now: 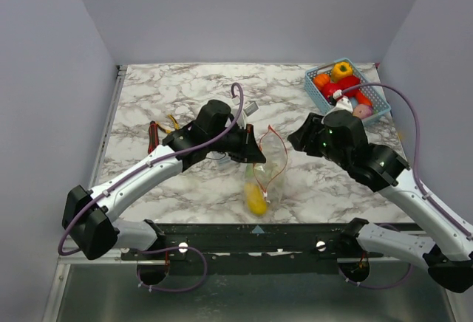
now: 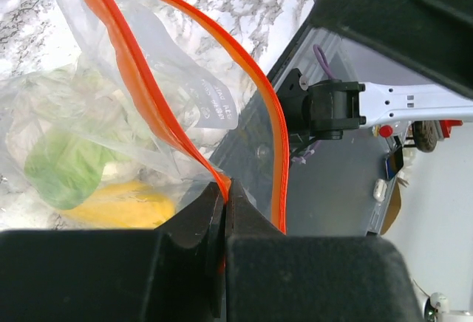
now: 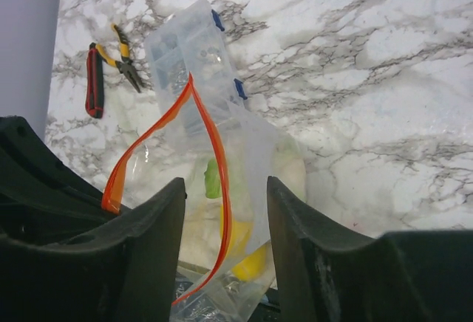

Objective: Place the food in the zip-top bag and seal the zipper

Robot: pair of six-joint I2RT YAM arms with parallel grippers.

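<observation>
The table [image 1: 170, 86] is white marble with grey veins. The bag [image 3: 255, 152] is clear, and its zipper [image 2: 140, 78] is bright red-orange. Through the plastic show a yellow fruit [image 2: 126, 207] and a green-and-white vegetable [image 2: 63, 167]. The basket [image 1: 316, 94] is blue mesh, and the toys [image 1: 344, 86] in it are orange, yellow, red and pink. The pliers [image 3: 122, 56] have yellow handles; the tool [image 3: 94, 78] beside them is red and black. The box [image 3: 185, 49] is clear with blue clips. The left arm [image 1: 140, 170] and the right arm [image 1: 414, 196] are white and black, with purple cables [image 1: 414, 115]. The left gripper [image 2: 224, 189] and the right gripper [image 3: 225, 189] are black. The walls [image 1: 244, 12] are pale grey-lilac.
</observation>
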